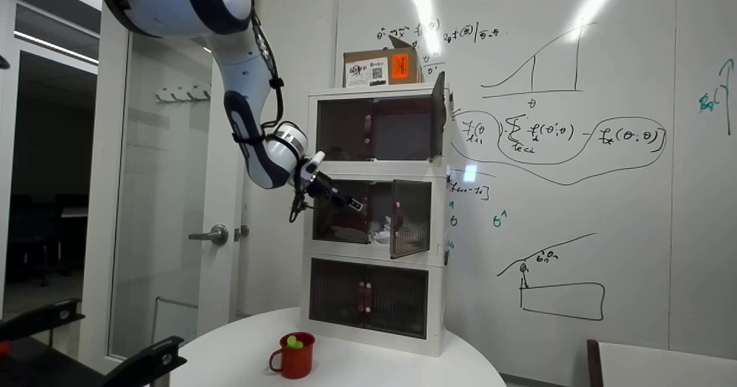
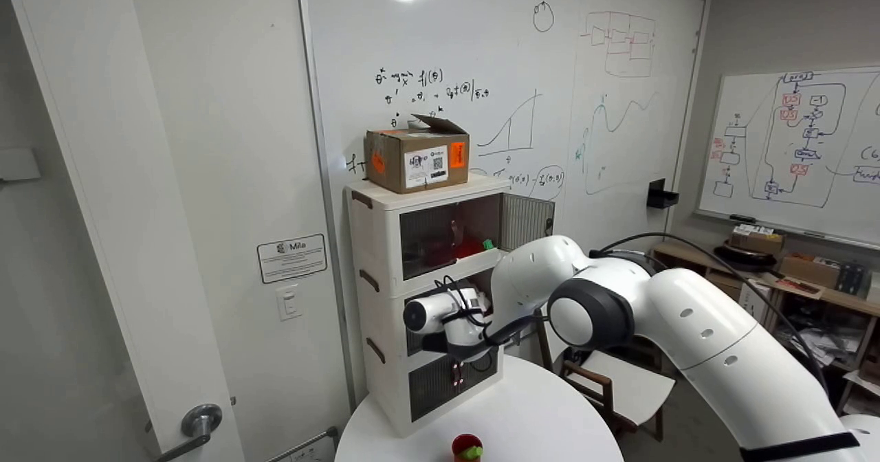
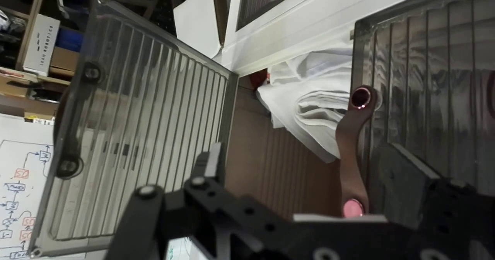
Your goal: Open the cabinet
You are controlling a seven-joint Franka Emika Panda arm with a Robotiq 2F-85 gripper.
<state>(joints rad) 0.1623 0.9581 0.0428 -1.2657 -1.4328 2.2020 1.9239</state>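
Observation:
The cabinet [image 1: 391,170] is a tall white unit of three stacked compartments, also in an exterior view [image 2: 381,316]. In the middle compartment, one tinted door [image 1: 411,217] stands swung outward; it fills the left of the wrist view [image 3: 147,117]. The compartment's other tinted door [image 3: 425,86] looks shut and bears a brown handle [image 3: 350,147] with pink studs. White folded cloth [image 3: 309,93] lies inside. My gripper [image 3: 309,161] is open and empty in front of this compartment. The handle shows between its fingers, nearer the right one; contact cannot be told. The arm hides much of the compartment in an exterior view.
The top compartment's door [image 1: 439,116] also stands open, above my gripper. A cardboard box [image 1: 380,67] sits on the cabinet. A red mug [image 1: 296,361] with something green inside stands on the round white table [image 1: 345,370]. A glass room door [image 1: 167,203] is beside the arm.

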